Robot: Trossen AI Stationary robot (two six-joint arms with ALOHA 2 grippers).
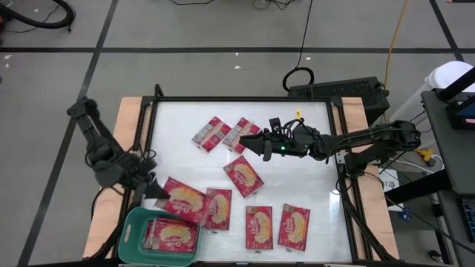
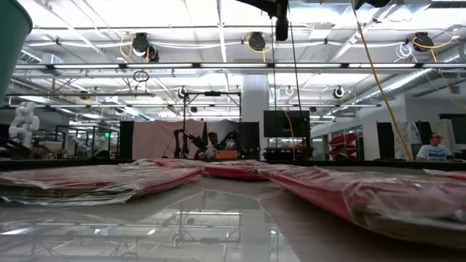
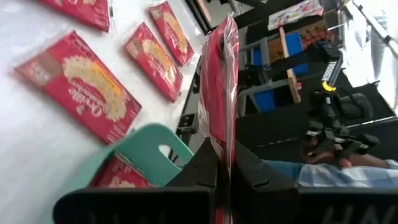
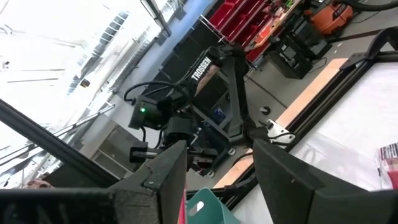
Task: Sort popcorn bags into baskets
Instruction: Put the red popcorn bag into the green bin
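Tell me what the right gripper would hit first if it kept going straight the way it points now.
Most likely nothing on the table soon. The right gripper, open and empty, points across toward the left arm's side, above the packets. Its wrist view shows the left gripper straight ahead, with the teal basket below it. Depth is uncertain.

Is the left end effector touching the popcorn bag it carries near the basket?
Touching. In the left wrist view the left end effector has both fingers pressed against the upright popcorn bag, clamping its lower edge beside the teal basket.

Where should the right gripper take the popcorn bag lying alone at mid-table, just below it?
Take the popcorn bag by a long edge, coming straight down. It lies flat and tilted, apart from the others, so both long sides are free. The right gripper hangs open just above it.
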